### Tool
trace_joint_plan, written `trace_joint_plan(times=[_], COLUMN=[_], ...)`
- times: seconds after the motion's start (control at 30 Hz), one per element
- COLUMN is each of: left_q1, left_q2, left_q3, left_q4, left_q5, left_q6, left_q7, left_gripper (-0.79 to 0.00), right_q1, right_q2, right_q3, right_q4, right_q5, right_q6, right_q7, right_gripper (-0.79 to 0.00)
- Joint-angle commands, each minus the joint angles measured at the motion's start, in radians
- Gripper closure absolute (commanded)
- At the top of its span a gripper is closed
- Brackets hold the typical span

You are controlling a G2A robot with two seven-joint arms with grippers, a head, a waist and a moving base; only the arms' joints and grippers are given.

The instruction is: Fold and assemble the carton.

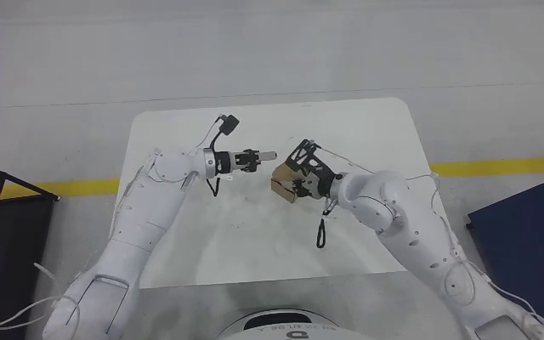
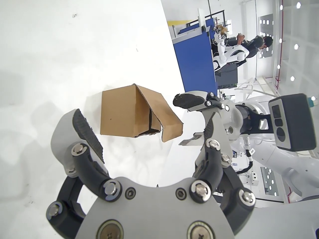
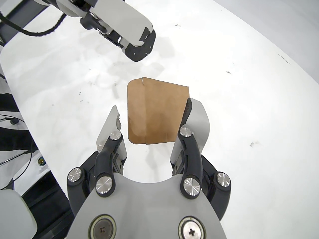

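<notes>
A small brown carton (image 1: 281, 182) lies near the middle of the white table (image 1: 255, 246). It is partly folded, and one end flap (image 2: 169, 123) hangs open. My right gripper (image 1: 297, 184) is open and straddles that end: the carton (image 3: 157, 110) sits between its fingers, one pad (image 3: 187, 111) touches its edge, and the other finger stands a little apart. My left gripper (image 1: 265, 156) is open and hovers just off the carton's (image 2: 119, 110) other side with nothing held. From the right wrist, the left gripper (image 3: 139, 48) hangs above the table just beyond the carton.
The table's front and far parts are bare white surface. A dark frame (image 1: 17, 229) stands off the table's left edge and a blue partition (image 1: 514, 234) off its right. A yellow line (image 1: 493, 167) runs along the floor.
</notes>
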Motion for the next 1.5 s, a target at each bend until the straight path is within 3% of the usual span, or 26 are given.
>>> trace_joint_plan(times=[0.0,0.33,0.5,0.67,0.73,0.77,0.8,0.9,1.1,1.47], left_q1=[0.003,0.011,0.014,0.018,0.02,0.021,0.023,0.031,0.006,-0.132], left_q2=[0.002,0.01,0.014,0.017,0.019,0.02,0.02,0.019,0.001,-0.075], left_q3=[0.0,-0.005,-0.004,-0.006,-0.008,-0.008,-0.008,-0.009,0.023,0.189], left_q4=[-0.005,-0.009,-0.014,-0.02,-0.023,-0.024,-0.025,-0.019,0.081,0.303], left_q5=[-0.002,-0.008,-0.01,-0.011,-0.012,-0.012,-0.014,-0.057,-0.172,-0.26], left_q6=[0.003,-0.005,-0.005,-0.006,-0.005,-0.005,-0.005,-0.025,-0.13,-0.206], left_q7=[-0.001,0.004,0.009,0.014,0.018,0.019,0.02,0.027,0.047,0.053], left_gripper=[-0.785,-0.785,-0.785,-0.785,-0.785,-0.785,-0.785,-0.785,-0.785,-0.785], right_q1=[0.01,0.046,0.065,0.083,0.084,0.085,0.087,0.083,0.076,0.083], right_q2=[-0.003,-0.021,-0.031,-0.042,-0.047,-0.049,-0.05,-0.052,-0.055,-0.065], right_q3=[-0.01,-0.071,-0.092,-0.123,-0.133,-0.133,-0.129,-0.118,-0.104,-0.095], right_q4=[0.005,0.014,0.021,0.032,0.032,0.029,0.028,0.024,0.028,0.048], right_q5=[-0.016,-0.158,-0.195,-0.298,-0.299,-0.282,-0.271,-0.252,-0.245,-0.262], right_q6=[0.011,0.086,0.1,0.14,0.142,0.135,0.13,0.119,0.1,0.091], right_q7=[0.009,0.051,0.068,0.076,0.074,0.073,0.074,0.071,0.072,0.091], right_gripper=[-0.48,-0.354,-0.206,-0.111,-0.182,-0.296,-0.514,-0.616,-0.656,-0.517])
